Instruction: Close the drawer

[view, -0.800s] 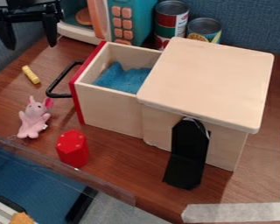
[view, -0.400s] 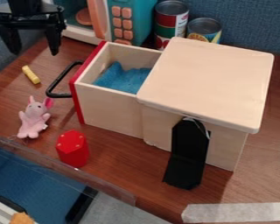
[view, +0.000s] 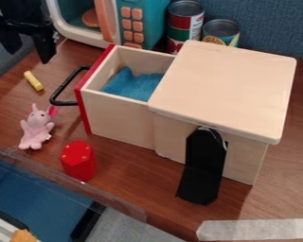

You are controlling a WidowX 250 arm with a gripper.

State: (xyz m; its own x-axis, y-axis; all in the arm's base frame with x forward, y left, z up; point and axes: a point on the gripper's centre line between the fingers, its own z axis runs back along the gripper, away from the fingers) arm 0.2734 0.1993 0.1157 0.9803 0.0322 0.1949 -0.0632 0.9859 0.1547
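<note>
1. Camera view: the drawer (view: 119, 118) stands well open at centre left, its inner end running into the wooden box (view: 223, 90) at centre right. We see a blue lining (view: 134, 84) inside.
2. The gripper (view: 29, 56) hangs at the upper left, above and beyond the handle (view: 65, 84), apart from it. Its jaws are spread, nothing between them.
3. Nearby on the counter (view: 125, 165): a yellow stick (view: 33, 81) left of the handle, a pink plush (view: 37, 127) below it, a red block (view: 78, 160) at lower left.
4. Handling, our judgement: plain wood, rigid, fairly light; it should run with modest friction, perhaps binding if shoved off-centre. The handle looks stiff and smooth, so a jaw could slip along it.
5. Where to take hold: no grasp seems needed. We would bring the jaws down outside the red front (view: 83, 111) and press near its middle, or on the handle's outer bar, toward the right and slightly down the frame.
6. Risks: too hard a push may slide the whole box; a low approach could knock the stick.
</note>
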